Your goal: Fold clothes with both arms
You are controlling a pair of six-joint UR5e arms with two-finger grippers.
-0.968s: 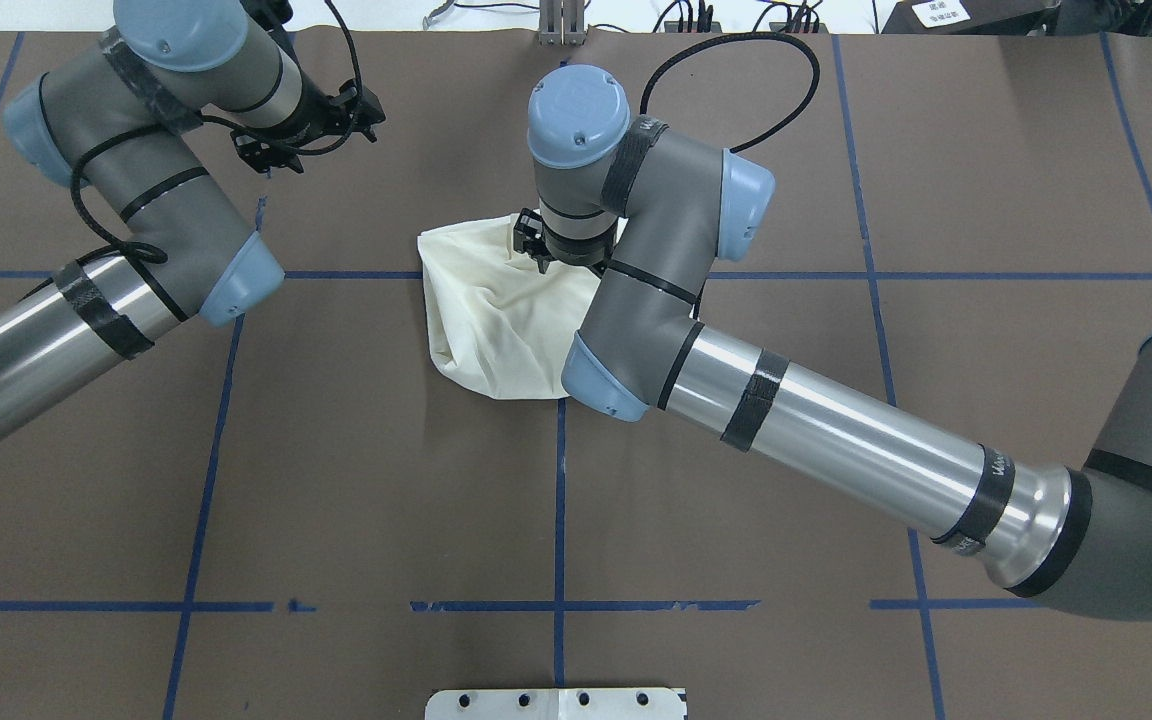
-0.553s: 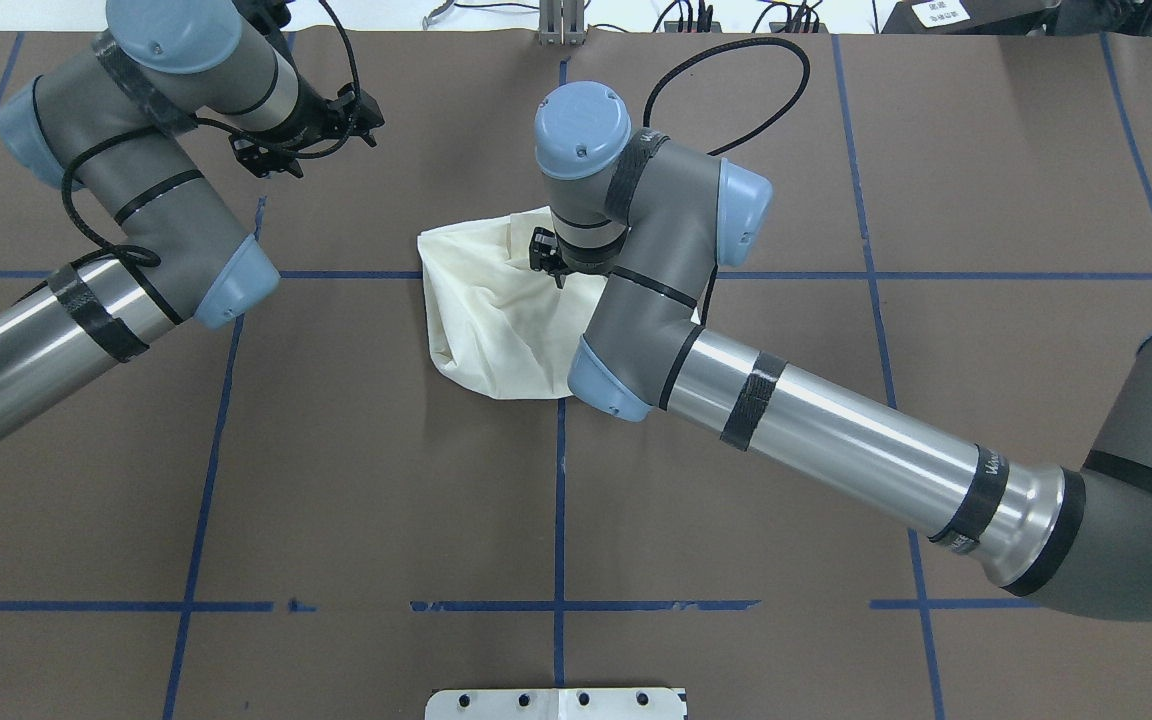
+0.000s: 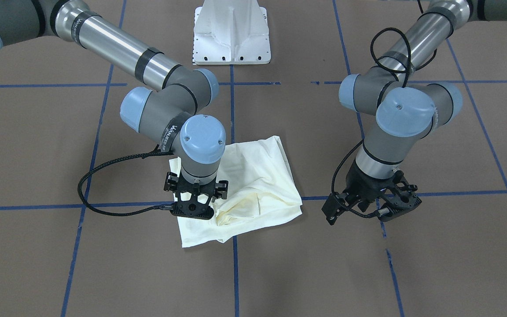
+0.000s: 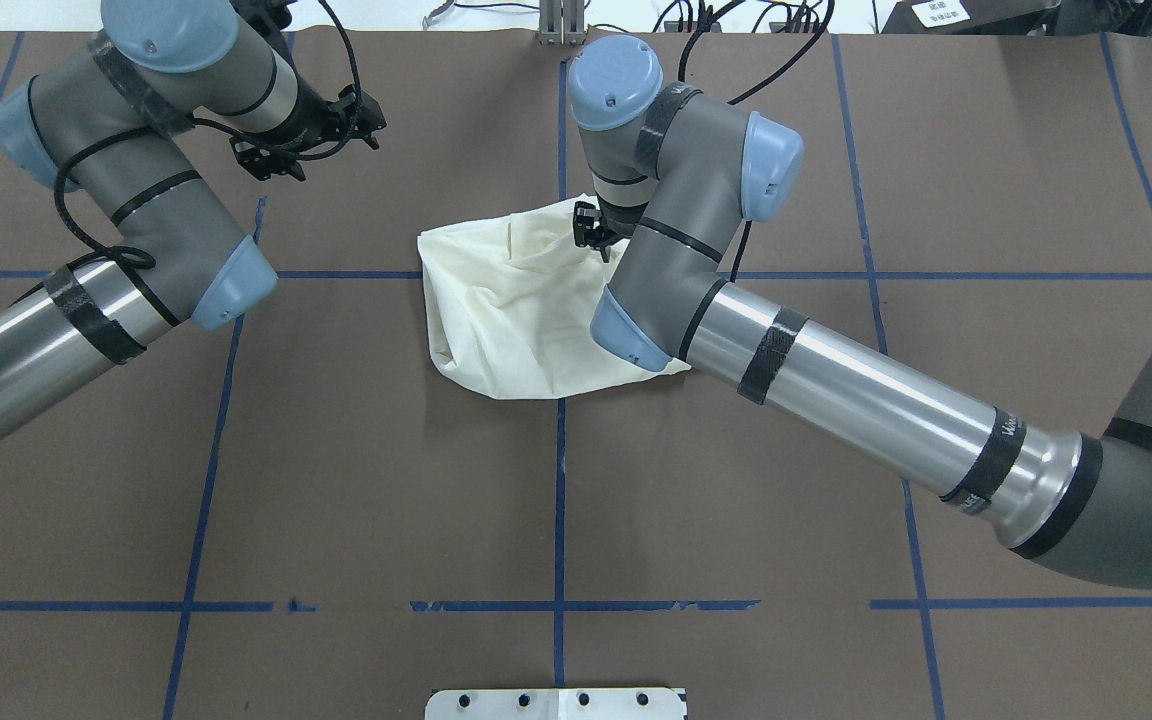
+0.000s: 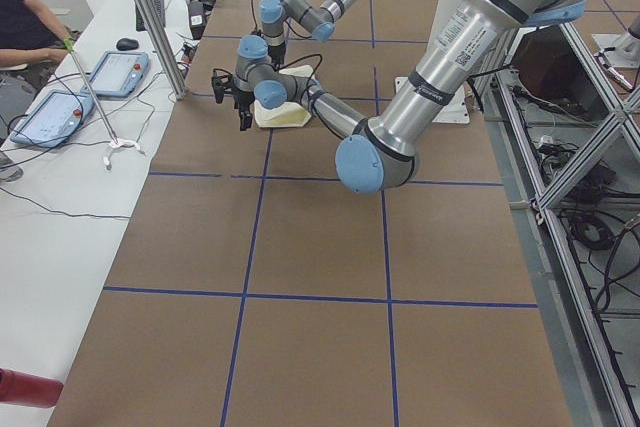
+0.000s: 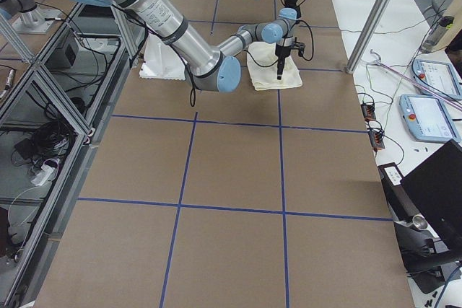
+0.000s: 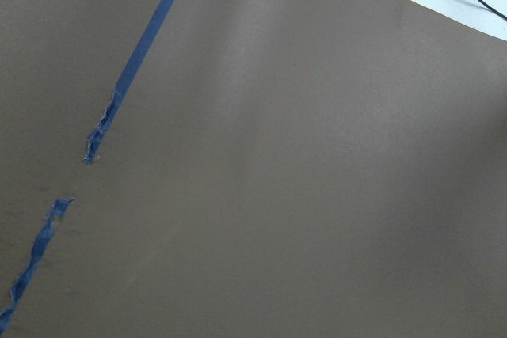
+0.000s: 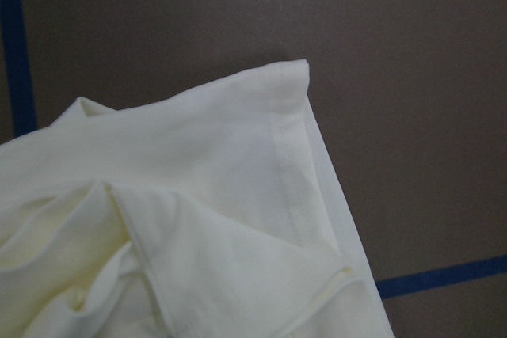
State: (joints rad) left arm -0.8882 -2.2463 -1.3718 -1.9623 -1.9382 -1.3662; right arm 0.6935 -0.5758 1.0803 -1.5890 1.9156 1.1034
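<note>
The cream shirt [image 4: 501, 320] lies as a rumpled folded bundle at mid-table, plain side up [image 3: 258, 185]; its print is hidden. My right gripper [image 4: 591, 228] points straight down over the shirt's far right corner [image 3: 193, 210]. Its fingers are open. The right wrist view shows only that hemmed corner of the shirt [image 8: 261, 195] on the brown mat. My left gripper [image 4: 311, 130] hangs above bare mat, well left of the shirt [image 3: 381, 202], fingers open. The left wrist view shows mat with blue tape, and a white surface with a black cable past its edge.
Brown mat with blue tape grid lines [image 4: 558, 500] covers the table. A torn tape strip [image 7: 99, 132] lies under the left wrist. The white pedestal base [image 3: 231, 39] stands at the near edge. A person [image 5: 20, 17] and tablets [image 5: 115, 72] are at a side desk.
My right gripper has moved right and away from the robot, from the shirt's middle top to its far right corner. The shirt's outline looks unchanged. The left arm barely shifted.
</note>
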